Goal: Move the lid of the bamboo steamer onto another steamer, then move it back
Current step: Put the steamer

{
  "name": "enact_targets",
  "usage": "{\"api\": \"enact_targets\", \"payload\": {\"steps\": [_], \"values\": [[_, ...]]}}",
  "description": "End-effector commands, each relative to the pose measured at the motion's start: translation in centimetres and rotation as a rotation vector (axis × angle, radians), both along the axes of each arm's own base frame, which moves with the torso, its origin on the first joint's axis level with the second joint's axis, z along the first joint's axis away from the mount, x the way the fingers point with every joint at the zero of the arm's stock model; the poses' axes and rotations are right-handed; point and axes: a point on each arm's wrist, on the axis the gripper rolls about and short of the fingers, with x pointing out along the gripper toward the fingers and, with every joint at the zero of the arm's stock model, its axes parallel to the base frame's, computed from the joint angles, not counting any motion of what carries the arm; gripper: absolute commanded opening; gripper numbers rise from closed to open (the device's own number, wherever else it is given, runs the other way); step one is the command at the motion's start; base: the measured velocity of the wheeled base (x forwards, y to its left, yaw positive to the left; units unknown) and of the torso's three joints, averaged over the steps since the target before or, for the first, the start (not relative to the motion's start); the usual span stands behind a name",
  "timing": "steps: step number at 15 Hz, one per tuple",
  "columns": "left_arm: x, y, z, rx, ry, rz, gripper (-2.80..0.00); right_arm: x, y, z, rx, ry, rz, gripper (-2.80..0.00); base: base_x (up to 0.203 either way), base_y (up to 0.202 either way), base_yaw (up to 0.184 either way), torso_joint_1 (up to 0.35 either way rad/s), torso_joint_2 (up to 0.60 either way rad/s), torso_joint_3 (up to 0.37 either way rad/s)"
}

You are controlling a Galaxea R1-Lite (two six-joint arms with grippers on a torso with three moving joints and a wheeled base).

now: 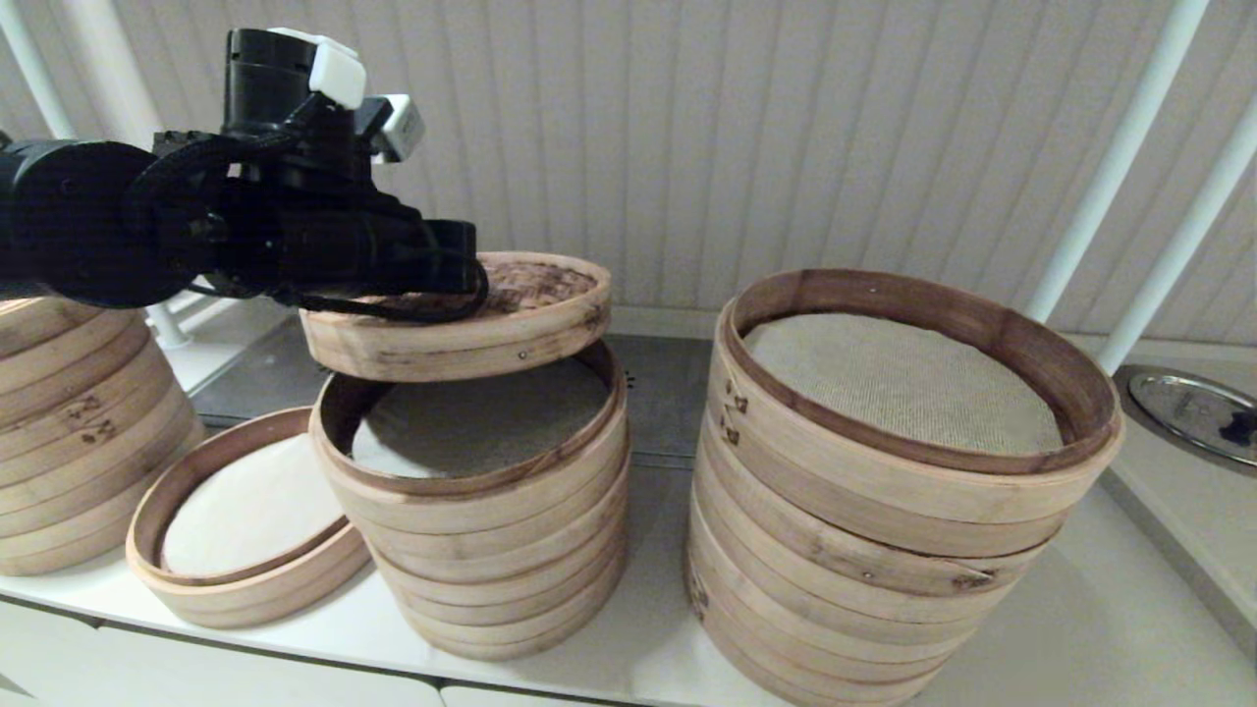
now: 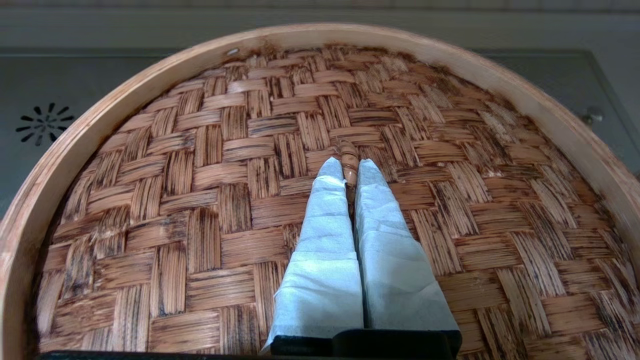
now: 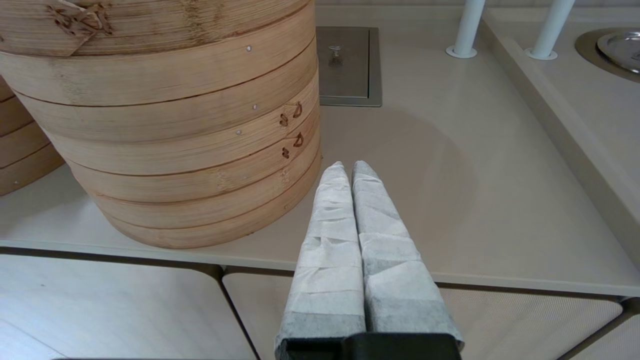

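Observation:
The bamboo steamer lid [image 1: 511, 319], with a reddish-brown woven top [image 2: 200, 200] and a pale rim band, hangs slightly tilted just above the medium stack, the other steamer [image 1: 471, 511]. There is a gap between the lid and the stack's dark inner rim, and the stack's pale liner shows below. My left gripper [image 2: 350, 167] is shut on the lid's small loop handle [image 2: 348, 152] at its centre. In the head view the left arm reaches in from the left, and its wrist hides the gripper. My right gripper [image 3: 348, 167] is shut on nothing, low by the counter's front edge.
A low two-ring steamer [image 1: 245, 520] with a white liner sits left of the medium stack. The wide stack [image 1: 884, 471] with a beige mesh liner stands to the right. Another tall stack [image 1: 69, 432] is at far left. A metal dish [image 1: 1193, 412] lies at far right.

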Motion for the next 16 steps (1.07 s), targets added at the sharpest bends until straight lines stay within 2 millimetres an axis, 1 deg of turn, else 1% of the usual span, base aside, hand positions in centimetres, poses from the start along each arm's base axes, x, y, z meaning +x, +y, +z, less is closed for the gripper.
{"api": "enact_targets", "payload": {"steps": [1, 5, 6, 13, 16], "values": [[-0.2, -0.4, -0.3, 0.005, 0.006, -0.002, -2.8, 0.0, 0.0, 0.0, 0.0, 0.001, 0.001, -2.8, 0.0, 0.0, 0.0, 0.0, 0.0, 0.0], [-0.5, -0.8, -0.2, -0.001, -0.014, 0.007, -2.8, 0.0, 0.0, 0.0, 0.0, 0.001, 0.001, -2.8, 0.0, 0.0, 0.0, 0.0, 0.0, 0.0], [-0.6, -0.8, -0.6, 0.003, -0.011, 0.009, -2.8, 0.0, 0.0, 0.0, 0.0, 0.001, 0.001, -2.8, 0.0, 0.0, 0.0, 0.0, 0.0, 0.0], [-1.6, -1.1, -0.9, 0.005, -0.01, -0.005, -2.8, 0.0, 0.0, 0.0, 0.0, 0.001, 0.001, -2.8, 0.0, 0.0, 0.0, 0.0, 0.0, 0.0], [-2.1, -1.2, -0.9, 0.017, -0.017, 0.021, -2.8, 0.0, 0.0, 0.0, 0.0, 0.001, 0.001, -2.8, 0.0, 0.0, 0.0, 0.0, 0.0, 0.0]]}}
